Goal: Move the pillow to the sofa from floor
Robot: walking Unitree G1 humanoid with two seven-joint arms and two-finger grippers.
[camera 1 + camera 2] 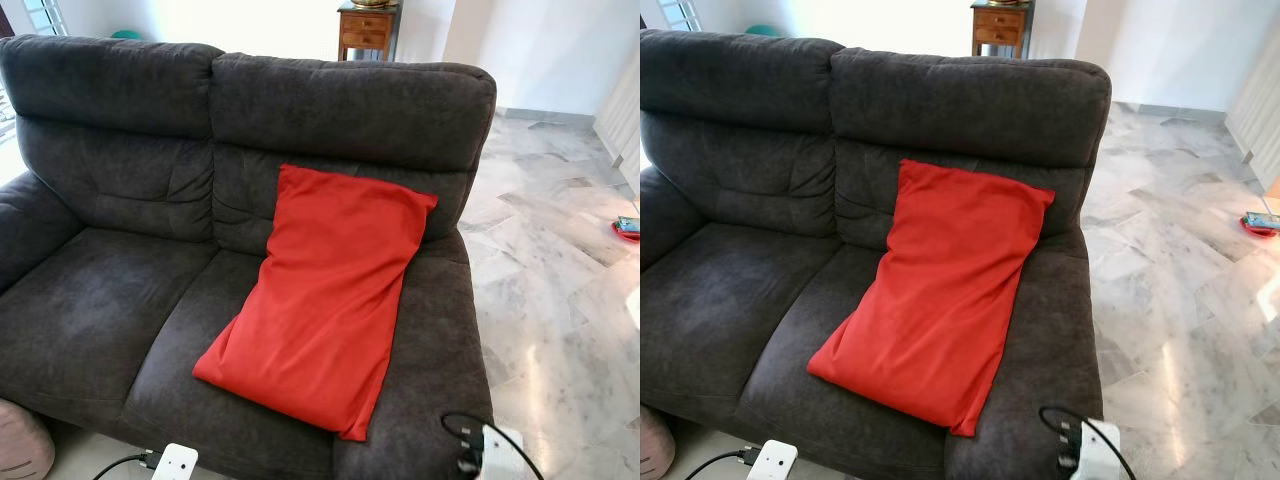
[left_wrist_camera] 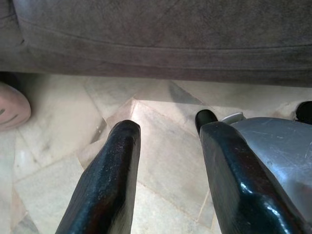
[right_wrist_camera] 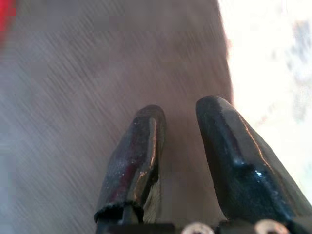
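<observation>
The red pillow [image 1: 325,300] lies on the right seat of the dark grey sofa [image 1: 110,290], with its top edge leaning against the backrest. Nothing holds it. My left gripper [image 2: 168,131] is open and hangs low over the pale floor, just in front of the sofa's base [image 2: 161,44]. My right gripper [image 3: 181,109] is open above the sofa's grey fabric near the right front corner, and that view is blurred. A sliver of the red pillow [image 3: 5,19] shows at that view's edge. Both white wrists [image 1: 492,450] sit at the bottom of the eye views.
Marble floor [image 1: 560,300] stretches to the right of the sofa, with a small red thing [image 1: 627,229] lying on it far right. A wooden side table [image 1: 366,28] stands behind the sofa. A pink rounded object [image 1: 20,440] sits on the floor at the sofa's left front.
</observation>
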